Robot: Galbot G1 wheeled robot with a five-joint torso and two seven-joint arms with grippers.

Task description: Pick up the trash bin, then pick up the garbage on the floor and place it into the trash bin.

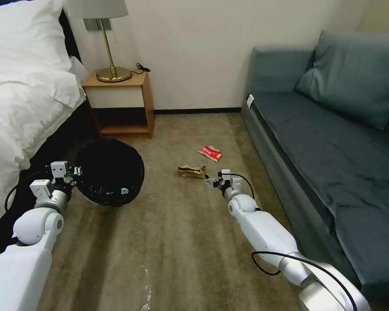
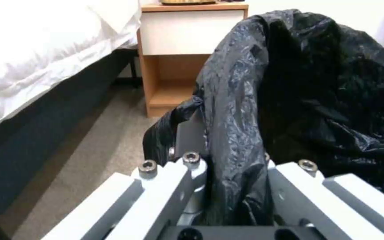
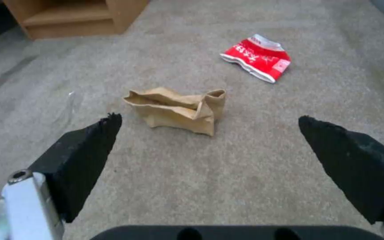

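In the head view, the left hand [image 1: 75,170] is clamped on the left rim of the trash bin [image 1: 110,172], which hangs tilted above the carpet [image 1: 181,242] in front of the nightstand [image 1: 119,103]. The bin's black bag lining faces the camera, and a small piece with a green label [image 1: 123,190] shows inside it near the lower rim. The right hand [image 1: 209,180] hovers low, just beside the crumpled brown paper wrapper [image 1: 191,171], which lies on the carpet between the bin and the sofa [image 1: 324,129]. A red-and-white packet [image 1: 210,152] lies a little farther from the robot than the brown wrapper, near the sofa's front edge.

In the left wrist view, the left hand's fingers [image 2: 174,186] are closed on a fold of the black bag [image 2: 290,93] over the bin's rim, with the nightstand [image 2: 178,50] behind.

In the right wrist view, the right hand [image 3: 210,130] is spread wide open, its two black pads [image 3: 85,150] apart, touching nothing. The brown wrapper [image 3: 178,110] lies on the carpet just beyond them, and the red-and-white packet [image 3: 256,58] lies farther off, apart from the wrapper.
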